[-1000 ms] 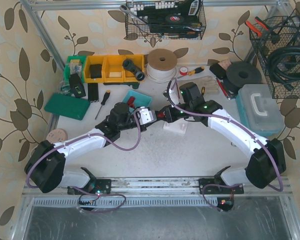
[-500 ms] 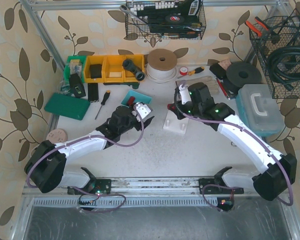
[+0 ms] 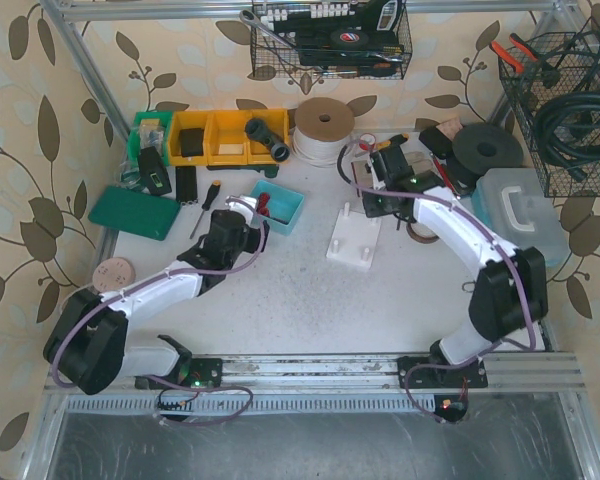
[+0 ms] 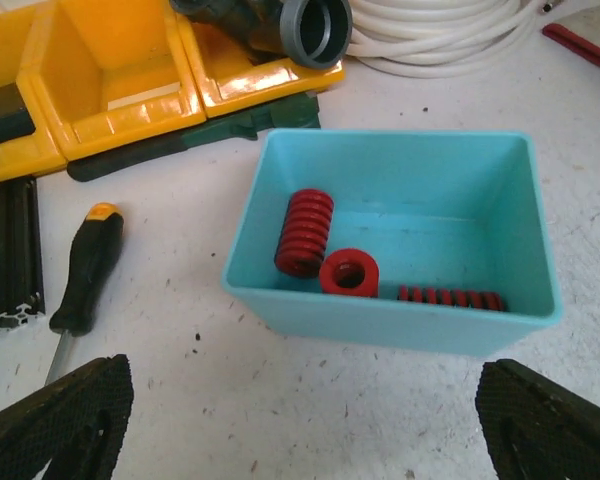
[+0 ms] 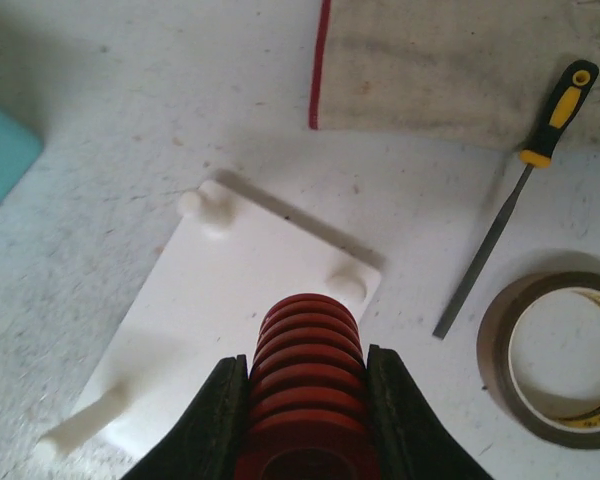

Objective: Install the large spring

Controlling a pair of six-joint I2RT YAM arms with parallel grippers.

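The large spring (image 5: 305,375), red and thick-coiled, is clamped between my right gripper's (image 5: 305,365) black fingers. It hangs above the far right corner of the white base plate (image 5: 220,290), close to the short peg (image 5: 348,285); another peg (image 5: 212,205) stands at the far left corner. From above, the right gripper (image 3: 380,205) hovers just behind the plate (image 3: 352,240). My left gripper (image 4: 305,430) is wide open with nothing in it, in front of the teal bin (image 4: 380,320), which holds two fat red springs (image 4: 304,232) and a thin one (image 4: 450,297).
A screwdriver (image 4: 85,270) lies left of the teal bin, with yellow bins (image 4: 110,70) behind. Right of the plate lie a file (image 5: 510,215), a tape roll (image 5: 560,360) and a cloth (image 5: 450,60). A plastic toolbox (image 3: 520,215) stands at the far right.
The grippers met at mid-table; the left one let go, opened wide and drew back left. The right arm carried the spring right and back over the white plate.
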